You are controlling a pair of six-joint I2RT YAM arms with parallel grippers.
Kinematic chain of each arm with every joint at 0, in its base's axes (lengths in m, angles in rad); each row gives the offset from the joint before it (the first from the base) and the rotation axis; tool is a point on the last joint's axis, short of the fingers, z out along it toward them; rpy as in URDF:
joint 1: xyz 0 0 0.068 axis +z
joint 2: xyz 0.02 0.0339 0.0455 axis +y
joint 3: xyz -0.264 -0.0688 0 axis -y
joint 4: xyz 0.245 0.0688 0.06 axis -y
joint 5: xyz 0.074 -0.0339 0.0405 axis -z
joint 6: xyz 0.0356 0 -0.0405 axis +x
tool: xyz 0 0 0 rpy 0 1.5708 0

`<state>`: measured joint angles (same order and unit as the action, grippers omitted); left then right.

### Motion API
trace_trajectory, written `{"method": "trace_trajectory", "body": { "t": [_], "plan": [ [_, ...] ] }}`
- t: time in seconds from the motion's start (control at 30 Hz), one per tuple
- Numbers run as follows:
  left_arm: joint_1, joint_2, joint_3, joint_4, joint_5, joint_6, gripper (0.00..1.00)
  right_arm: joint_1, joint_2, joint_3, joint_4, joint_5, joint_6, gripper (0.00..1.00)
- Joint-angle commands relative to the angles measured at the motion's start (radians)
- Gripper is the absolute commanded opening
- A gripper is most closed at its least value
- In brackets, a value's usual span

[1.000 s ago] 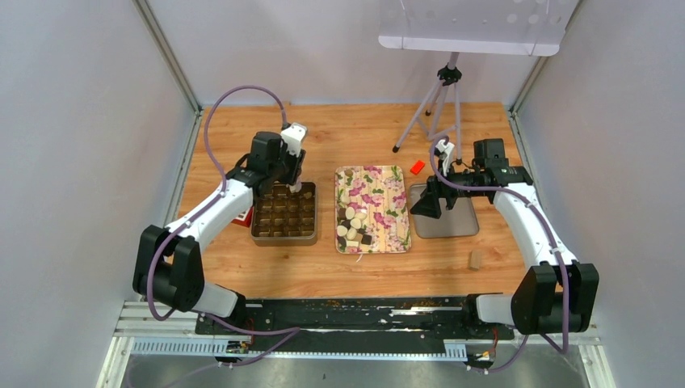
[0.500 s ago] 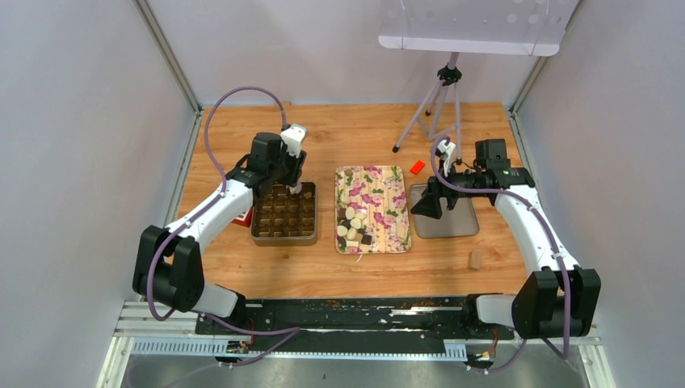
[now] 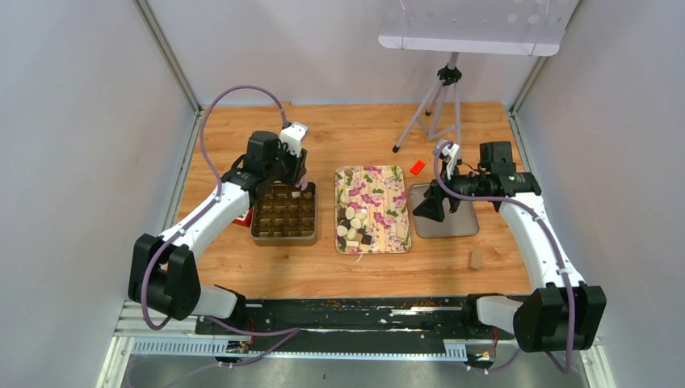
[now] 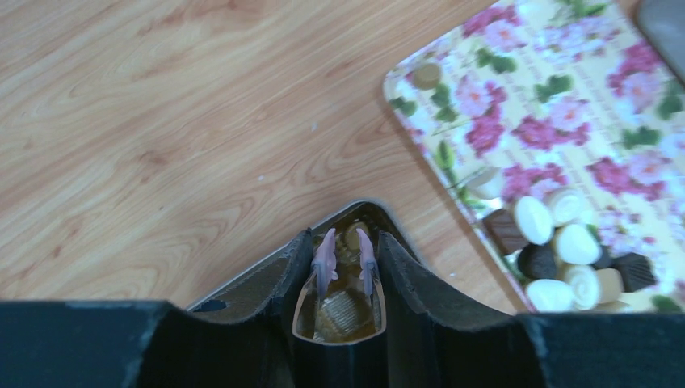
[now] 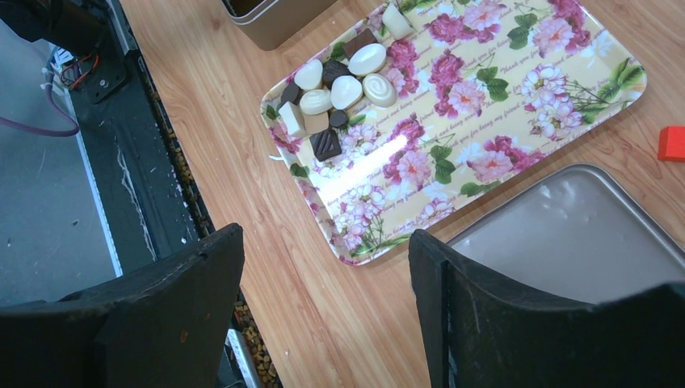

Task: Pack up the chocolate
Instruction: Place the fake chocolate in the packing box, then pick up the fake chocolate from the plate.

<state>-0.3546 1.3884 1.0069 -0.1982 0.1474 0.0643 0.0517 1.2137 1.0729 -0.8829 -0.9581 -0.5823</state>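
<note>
Starting at the near edge, a small tan rectangular block stands alone on the light wooden table, not far from the right arm's base. Farther in, three things lie side by side: a gold rectangular metal tin with a grid of square compartments on the left, a long floral-printed tray in the middle, and a flat grey metal tray on the right. The small bite-sized chocolate pieces, round and square in dark brown, cream-white and tan, sit clustered at the near end of the floral tray, with a few strays farther along its left edge. The left gripper hangs over the tin's far right corner, its purple fingertips a narrow gap apart above a tan piece lying in a compartment; whether they pinch anything I cannot tell. The right gripper hovers with jaws spread wide and nothing between them, over the grey tray's left edge, beside the floral tray. Beyond the grey tray lies a small bright red block, and farthest back stands a thin-legged tripod
</note>
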Motion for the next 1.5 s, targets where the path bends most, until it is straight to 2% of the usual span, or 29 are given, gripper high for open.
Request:
{"method": "trace_trajectory", "body": {
  "t": [0.0, 0.1, 0.23, 0.67, 1.1, 1.33, 1.47],
  "plan": [
    [-0.045, -0.058, 0.041, 0.103, 0.163, -0.042, 0.43, 0.002, -0.055, -0.014, -0.011, 0.001, -0.033, 0.74],
    [-0.096, -0.029, 0.053, 0.105, 0.192, -0.031, 0.48, 0.002, -0.078, -0.035, -0.003, -0.003, -0.029, 0.74],
    [-0.154, 0.049, 0.107, 0.063, 0.148, -0.014, 0.51, 0.002, -0.103, -0.051, 0.005, -0.008, -0.021, 0.74],
    [-0.211, 0.260, 0.229, 0.084, 0.130, -0.057, 0.55, 0.002, -0.130, -0.048, -0.018, -0.009, -0.039, 0.74],
    [-0.223, 0.370, 0.274, 0.079, 0.122, -0.059, 0.52, 0.002, -0.137, -0.062, -0.015, -0.005, -0.037, 0.74],
    [-0.223, 0.388, 0.283, 0.061, 0.101, -0.060, 0.43, 0.001, -0.135, -0.063, -0.007, -0.003, -0.037, 0.74],
    [-0.224, 0.394, 0.292, 0.040, 0.101, -0.060, 0.46, 0.000, -0.136, -0.068, -0.005, -0.005, -0.035, 0.74]
  ]
}}
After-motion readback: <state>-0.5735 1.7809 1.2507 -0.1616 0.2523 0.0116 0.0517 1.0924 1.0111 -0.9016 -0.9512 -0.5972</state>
